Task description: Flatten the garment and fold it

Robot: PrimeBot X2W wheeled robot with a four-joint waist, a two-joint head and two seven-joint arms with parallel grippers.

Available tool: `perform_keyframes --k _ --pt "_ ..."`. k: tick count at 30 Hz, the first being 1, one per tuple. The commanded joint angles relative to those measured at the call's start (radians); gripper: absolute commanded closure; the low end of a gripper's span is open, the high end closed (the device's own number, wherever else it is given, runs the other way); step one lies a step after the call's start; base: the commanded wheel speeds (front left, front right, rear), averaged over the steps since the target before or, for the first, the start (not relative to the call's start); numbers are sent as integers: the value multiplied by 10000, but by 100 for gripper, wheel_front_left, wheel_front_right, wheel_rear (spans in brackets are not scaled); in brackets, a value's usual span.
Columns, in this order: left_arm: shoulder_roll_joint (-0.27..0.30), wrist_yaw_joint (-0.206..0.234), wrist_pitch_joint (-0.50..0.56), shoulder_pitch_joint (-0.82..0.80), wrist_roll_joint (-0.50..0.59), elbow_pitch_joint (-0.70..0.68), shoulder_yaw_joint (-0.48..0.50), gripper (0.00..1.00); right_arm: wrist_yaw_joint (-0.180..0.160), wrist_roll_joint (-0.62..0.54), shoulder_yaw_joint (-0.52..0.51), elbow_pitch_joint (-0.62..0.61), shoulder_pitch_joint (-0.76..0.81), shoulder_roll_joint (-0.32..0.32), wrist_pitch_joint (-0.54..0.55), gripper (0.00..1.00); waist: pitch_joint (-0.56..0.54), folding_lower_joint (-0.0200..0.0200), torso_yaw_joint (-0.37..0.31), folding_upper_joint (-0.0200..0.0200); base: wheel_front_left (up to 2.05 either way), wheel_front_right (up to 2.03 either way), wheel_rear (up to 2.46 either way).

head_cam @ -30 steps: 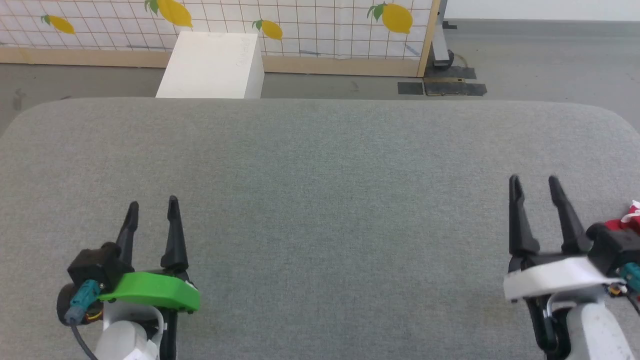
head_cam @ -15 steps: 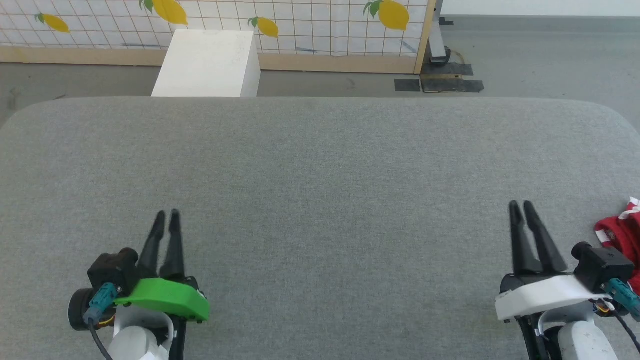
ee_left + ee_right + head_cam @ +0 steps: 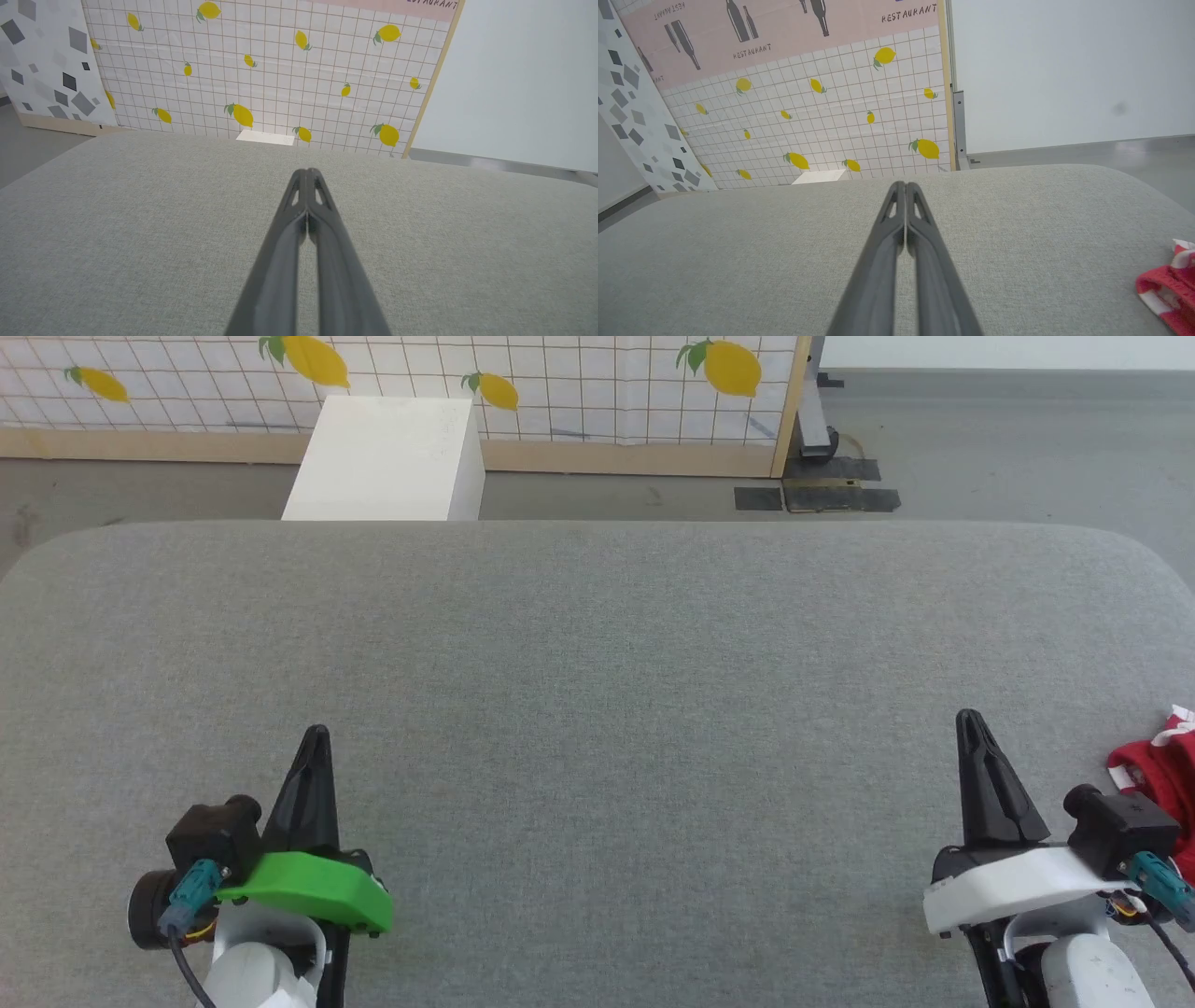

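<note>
The garment (image 3: 1160, 775), bright red with white trim, lies bunched at the right edge of the grey padded table (image 3: 597, 644), partly behind my right wrist. Its red and white edge (image 3: 1167, 291) also shows at the lower right of the right wrist view. My right gripper (image 3: 970, 719) hovers just left of it, shut with nothing between the fingers (image 3: 903, 186). At the lower left, my left gripper (image 3: 316, 733) is shut and empty too, its fingers (image 3: 307, 173) pressed together over bare table.
A white box (image 3: 387, 457) stands on the floor beyond the table's far edge. Behind it runs a lemon-patterned tiled panel (image 3: 560, 383) with a wooden frame. Grey floor lies to the far right.
Both grippers have closed from wide open to fully shut. The camera view has shifted slightly, showing more of the red garment at the right edge.
</note>
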Motion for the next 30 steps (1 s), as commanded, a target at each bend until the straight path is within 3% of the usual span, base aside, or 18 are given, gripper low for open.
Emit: perform_keyframes --k 1,30 --pt "-35 73 58 111 124 -82 -9 100 -1 -108 25 -97 82 0 59 100 -9 0 -4 9 0 0 0" --pt "-138 293 646 391 623 -615 -88 100 -5 -610 148 -558 285 0 644 100 -167 0 -80 33 0 0 0"
